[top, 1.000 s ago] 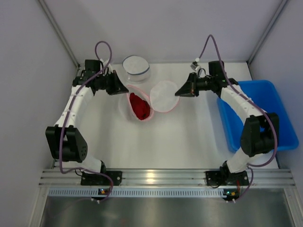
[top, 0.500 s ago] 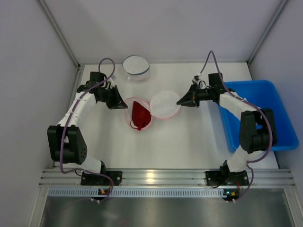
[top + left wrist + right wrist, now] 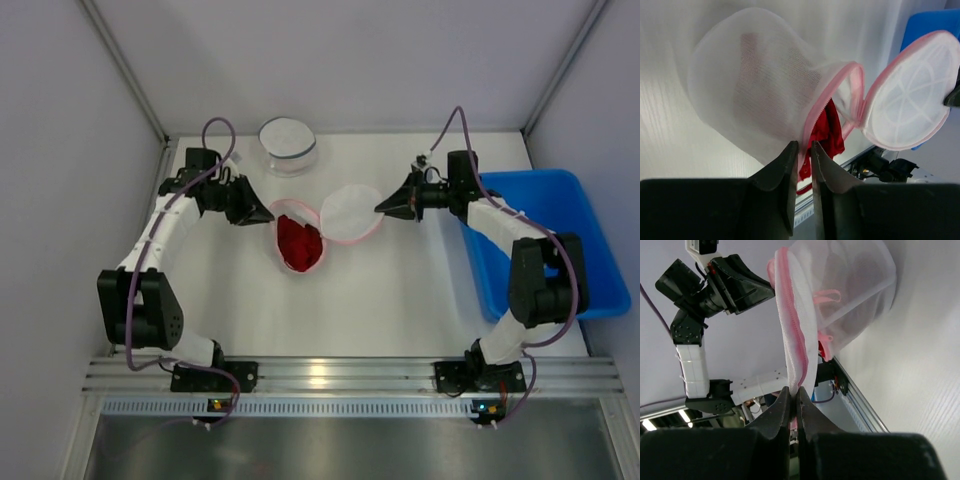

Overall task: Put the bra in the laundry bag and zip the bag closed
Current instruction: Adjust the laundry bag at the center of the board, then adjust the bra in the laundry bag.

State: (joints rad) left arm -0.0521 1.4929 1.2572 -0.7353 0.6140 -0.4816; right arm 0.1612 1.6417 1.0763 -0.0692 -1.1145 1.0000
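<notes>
Loose between the slightly open fingers of the left gripper point(image 3: 801, 159): the pink zip rim of the laundry bag point(image 3: 755, 85), with only that thin edge in the narrow gap. Just past the fingertips, at the open mouth, the red bra point(image 3: 827, 131), its upper part tucked inside the mesh and its lower folds showing below the rim. Farther out from the same gripper, the round lid point(image 3: 907, 97), swung open and joined to the mouth at one side. Beyond that, a corner of the blue bin point(image 3: 927, 20).

Pressed together on the lid's pink edge, the fingers of the right gripper point(image 3: 794, 392), no gap visible between them. Ahead of those tips, edge-on, the lid and the bag's mesh; farther across, facing back, the left gripper.

From overhead, strung between the two grippers above the white table point(image 3: 400, 300), with the mouth open and the zip not closed. Behind the left gripper, toward the back wall, a white round pouch point(image 3: 288, 145).
</notes>
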